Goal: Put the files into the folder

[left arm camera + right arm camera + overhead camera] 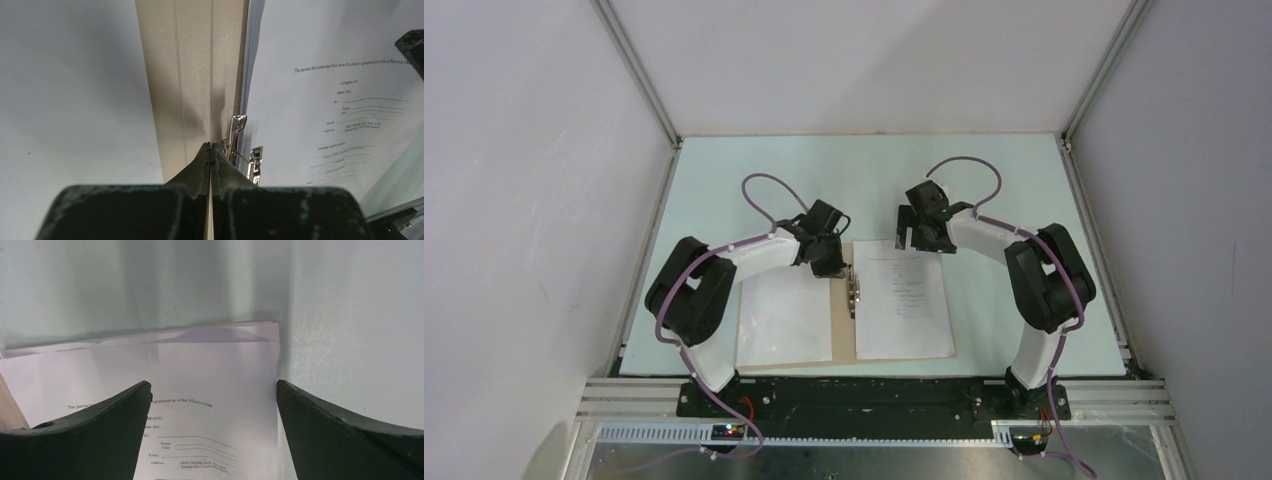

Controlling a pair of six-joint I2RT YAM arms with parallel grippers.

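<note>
The folder (842, 338) lies open at lower centre of the bench (984, 190), with files (904, 300) on both leaves. The left jaws are clenched beside the clip (239, 125). The right jaws are released over the printed sheet's top edge.

The tan card folder (844, 340) lies open and flat, and its metal clip (239, 126) stands by the spine. A blank-looking white sheet (784, 318) covers the left leaf. A stack of white files (215, 385) rests on the right leaf, slightly fanned at its far edge. The top page carries small black print.
</note>
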